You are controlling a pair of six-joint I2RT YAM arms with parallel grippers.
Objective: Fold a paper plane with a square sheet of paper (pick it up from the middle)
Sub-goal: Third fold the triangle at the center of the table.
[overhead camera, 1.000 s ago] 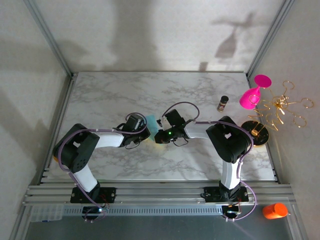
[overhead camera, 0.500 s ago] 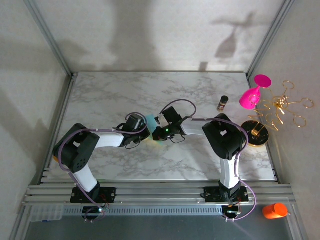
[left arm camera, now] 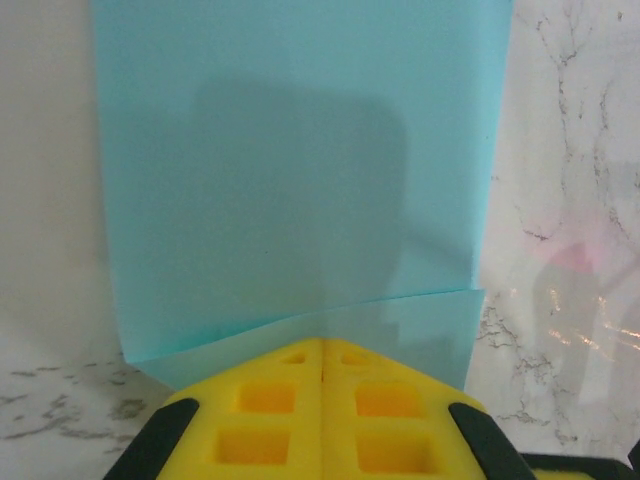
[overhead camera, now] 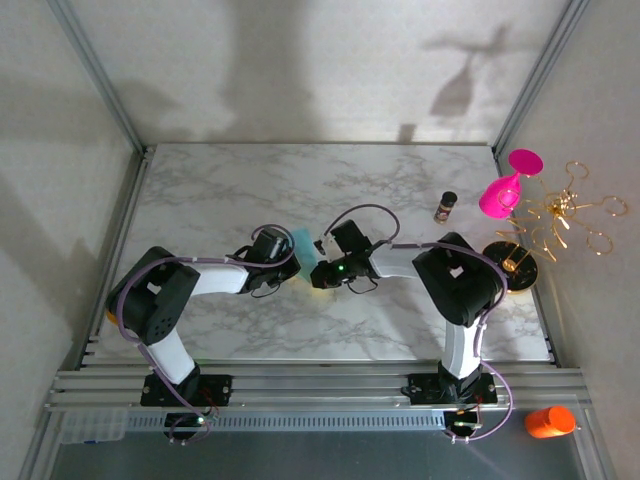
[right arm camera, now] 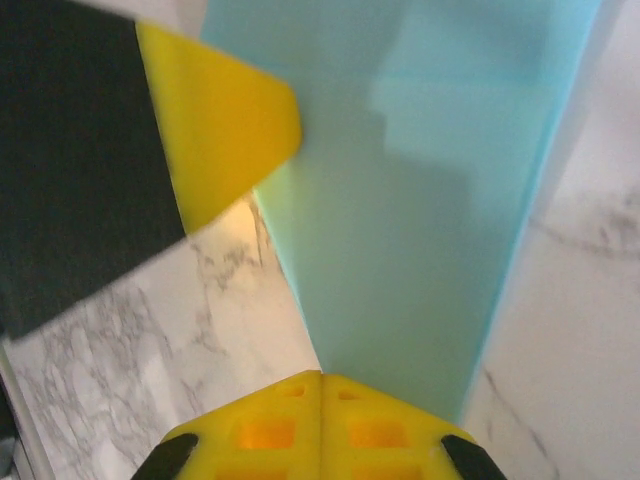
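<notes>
The square sheet of paper (overhead camera: 303,247) is teal and lies folded double between my two grippers at the middle of the table. In the left wrist view the paper (left arm camera: 300,180) shows a crease, with a lower layer running under the tips of my left gripper (left arm camera: 322,342), whose yellow jaws are pressed together on it. My right gripper (right arm camera: 321,375) is also shut, with the paper (right arm camera: 420,200) fanning out from its tips. From above, the left gripper (overhead camera: 290,258) and right gripper (overhead camera: 320,265) meet at the paper. A left finger (right arm camera: 225,130) touches the sheet's folded edge.
A pink goblet (overhead camera: 505,190), a small dark jar (overhead camera: 445,206) and a gold wire stand (overhead camera: 560,215) on a dark round base (overhead camera: 515,265) crowd the table's right edge. An orange object (overhead camera: 548,421) lies beyond the front rail. Metal frame posts line both sides.
The right wrist swung slightly left, then came back to where it was a second ago. The left arm and the paper have not moved.
</notes>
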